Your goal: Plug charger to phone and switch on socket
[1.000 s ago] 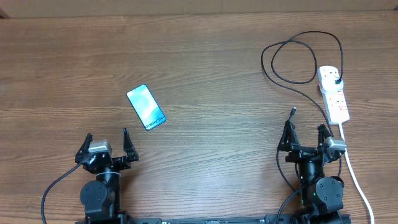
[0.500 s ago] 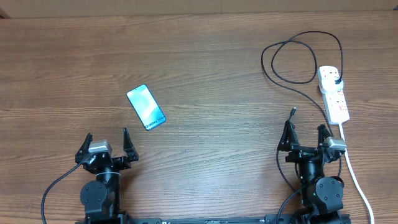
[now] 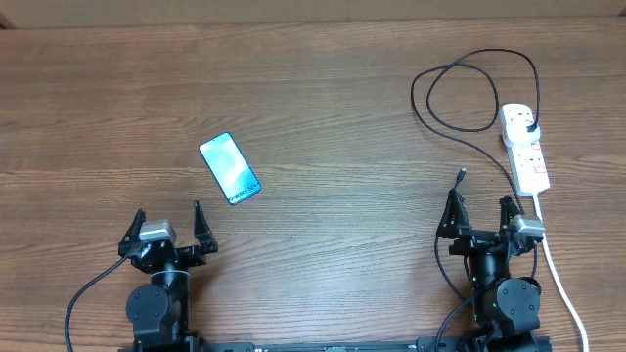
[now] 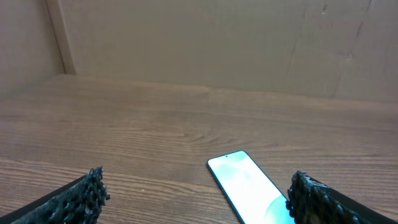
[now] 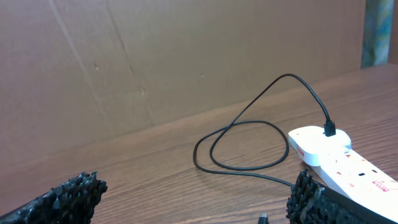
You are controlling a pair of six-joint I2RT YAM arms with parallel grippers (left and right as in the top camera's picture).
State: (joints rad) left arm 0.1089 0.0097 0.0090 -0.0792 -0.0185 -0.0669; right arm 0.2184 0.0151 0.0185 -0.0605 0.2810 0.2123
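Observation:
The phone [image 3: 230, 168] lies flat on the wooden table at centre left, blue-teal screen up; it also shows in the left wrist view [image 4: 249, 191]. The white socket strip [image 3: 524, 147] lies at the far right, also in the right wrist view [image 5: 348, 163]. The black charger cable [image 3: 460, 93] loops beside it, its plug [image 3: 529, 126] in the strip and its connector tip [image 3: 460, 176] loose on the table, just ahead of my right gripper [image 3: 480, 210]. My left gripper [image 3: 166, 219] is open and empty, short of the phone. My right gripper is open and empty.
The strip's thick white cord [image 3: 558, 274] runs down past the right arm's base to the table's front edge. A cardboard wall [image 4: 205, 43] stands behind the table.

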